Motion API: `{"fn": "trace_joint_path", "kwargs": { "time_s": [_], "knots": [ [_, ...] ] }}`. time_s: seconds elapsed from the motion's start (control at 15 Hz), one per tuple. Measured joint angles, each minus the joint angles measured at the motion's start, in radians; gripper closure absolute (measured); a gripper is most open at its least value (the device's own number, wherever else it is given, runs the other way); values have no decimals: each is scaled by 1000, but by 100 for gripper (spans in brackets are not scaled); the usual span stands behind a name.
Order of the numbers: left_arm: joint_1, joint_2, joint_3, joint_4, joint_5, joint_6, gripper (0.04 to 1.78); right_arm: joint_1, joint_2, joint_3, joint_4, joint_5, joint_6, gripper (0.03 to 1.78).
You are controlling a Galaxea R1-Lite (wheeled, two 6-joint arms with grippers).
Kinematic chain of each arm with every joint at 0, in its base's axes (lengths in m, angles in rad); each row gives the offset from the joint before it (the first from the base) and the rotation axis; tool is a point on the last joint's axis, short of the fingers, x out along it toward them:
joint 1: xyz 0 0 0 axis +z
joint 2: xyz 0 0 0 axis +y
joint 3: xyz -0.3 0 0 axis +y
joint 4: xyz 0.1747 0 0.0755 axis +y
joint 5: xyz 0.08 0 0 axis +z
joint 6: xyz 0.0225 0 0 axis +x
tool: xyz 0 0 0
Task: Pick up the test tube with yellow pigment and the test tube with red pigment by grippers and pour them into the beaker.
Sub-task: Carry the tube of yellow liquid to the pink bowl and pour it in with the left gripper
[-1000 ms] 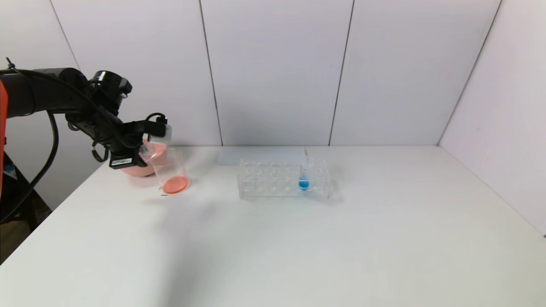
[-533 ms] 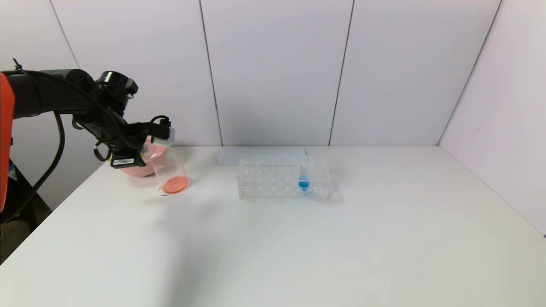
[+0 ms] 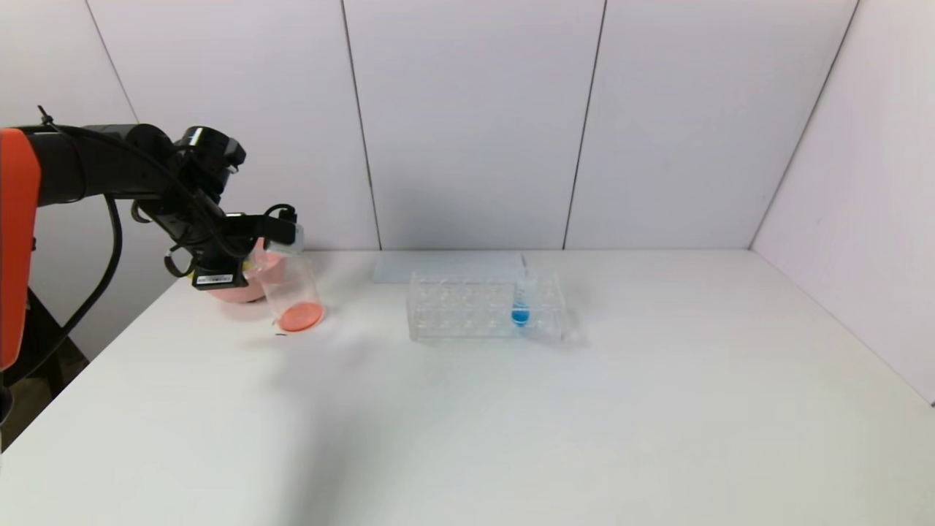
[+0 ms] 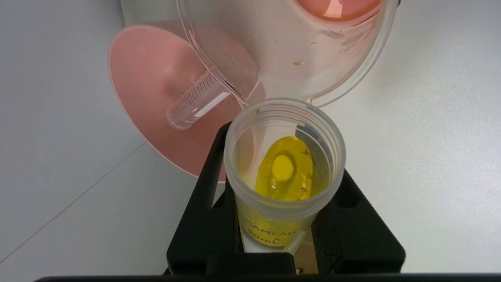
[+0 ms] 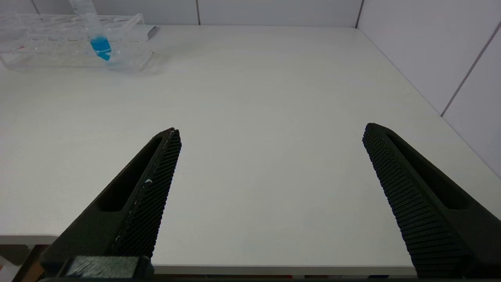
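My left gripper [image 3: 272,232] [image 4: 284,156] is shut on the test tube with yellow pigment [image 4: 283,172]. It holds the tube tilted, the open mouth right at the rim of the beaker [image 3: 292,292] [image 4: 289,51]. Yellow liquid lies inside the tube. The beaker stands at the table's far left with red-orange liquid [image 3: 300,316] in its bottom. No test tube with red pigment is in view. My right gripper [image 5: 272,129] hangs open over the table's near edge, holding nothing.
A pink bowl [image 3: 235,291] [image 4: 156,129] sits just behind the beaker, with an empty clear graduated tube [image 4: 195,103] lying in it. A clear rack [image 3: 467,307] [image 5: 47,43] at mid-table holds a blue-liquid tube [image 3: 520,305] [image 5: 100,43].
My left arm has shifted right and slightly down, bringing the yellow tube's mouth closer over the beaker's rim. Nothing else has moved.
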Motion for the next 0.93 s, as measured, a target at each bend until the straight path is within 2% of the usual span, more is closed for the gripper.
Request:
{"fn": "trace_joint_path", "kwargs": {
  "time_s": [0.27, 0.73, 0.93],
  "knots": [
    [-3, 6, 0, 1, 39, 2, 130, 0, 0, 0, 0, 0, 0, 11],
    [-6, 15, 0, -1, 53, 1, 130, 0, 0, 0, 0, 1, 0, 11],
    [-14, 16, 0, -1, 98, 3, 130, 0, 0, 0, 0, 0, 0, 11]
  ]
}}
